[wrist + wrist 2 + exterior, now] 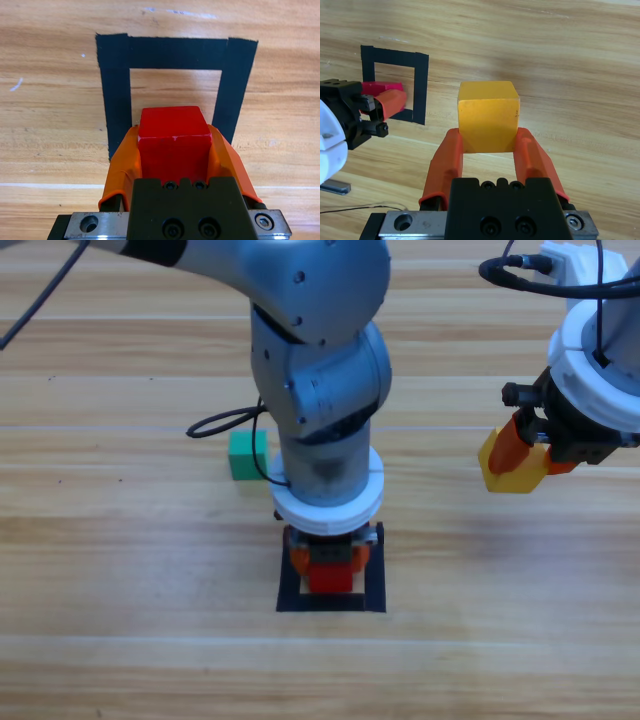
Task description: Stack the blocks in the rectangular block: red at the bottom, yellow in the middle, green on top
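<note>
From above, the red cube [330,578] is seen clamped by the left gripper [328,562] over the black tape square [376,585], the green cube [246,455] lying beside the arm; in the right wrist view the yellow cube [488,116] is gripped by the right gripper [490,150], well apart from the square

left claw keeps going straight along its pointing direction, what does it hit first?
Likely the bare table inside the rectangular block. The left claw points down over the tape outline, shut on the red cube, so the cube would touch wood first. Height above the table is unclear.
</note>
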